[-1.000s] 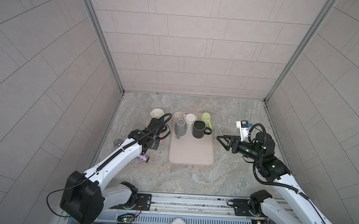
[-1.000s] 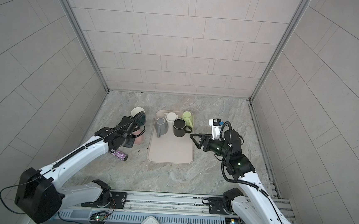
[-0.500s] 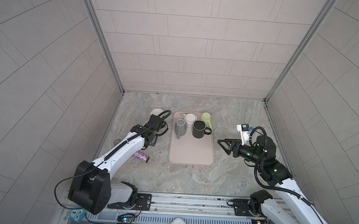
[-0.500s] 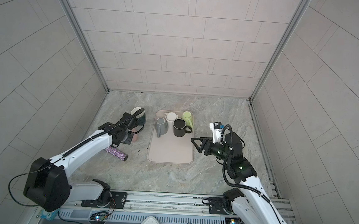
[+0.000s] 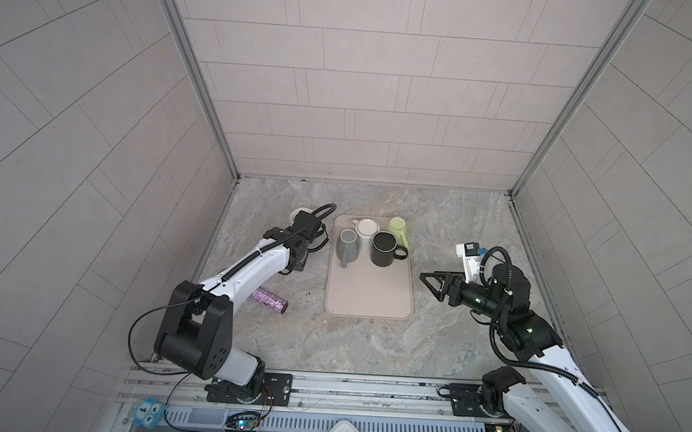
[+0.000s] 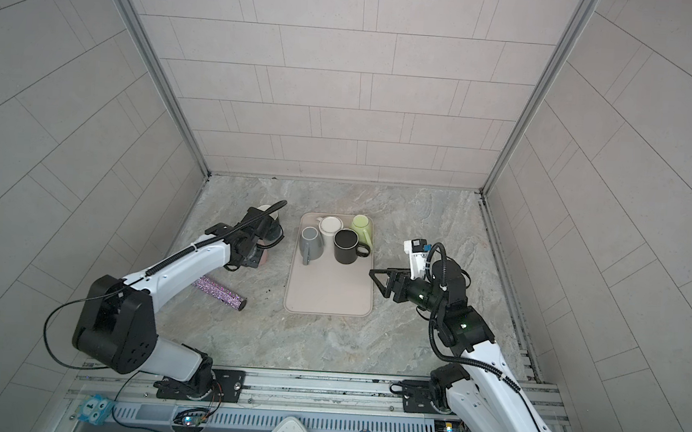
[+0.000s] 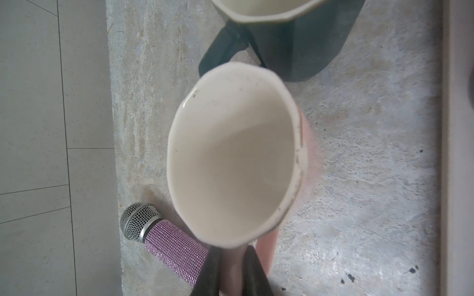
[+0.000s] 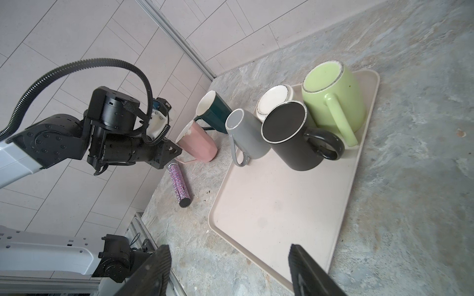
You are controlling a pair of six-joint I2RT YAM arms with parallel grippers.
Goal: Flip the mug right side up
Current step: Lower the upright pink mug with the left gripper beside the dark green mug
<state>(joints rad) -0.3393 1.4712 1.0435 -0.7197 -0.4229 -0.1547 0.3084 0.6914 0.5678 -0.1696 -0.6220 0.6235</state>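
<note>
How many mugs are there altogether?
6. Four sit upside down on the tray: grey mug, white mug, black mug, green mug. Two are beside it, open side up: teal mug, pink mug. None seems hidden.

Pale tiled walls [image 5: 366,81] enclose a grey marbled floor [image 5: 348,342]; metal posts [image 5: 192,68] at corners.

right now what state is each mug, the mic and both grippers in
pink mug: upright, gripped
dark teal mug: upright
grey mug: upside down on tray
white mug: upside down
black mug: upside down
green mug: upside down
microphone: lying on its side
left gripper: shut on pink mug
right gripper: open, empty
</note>
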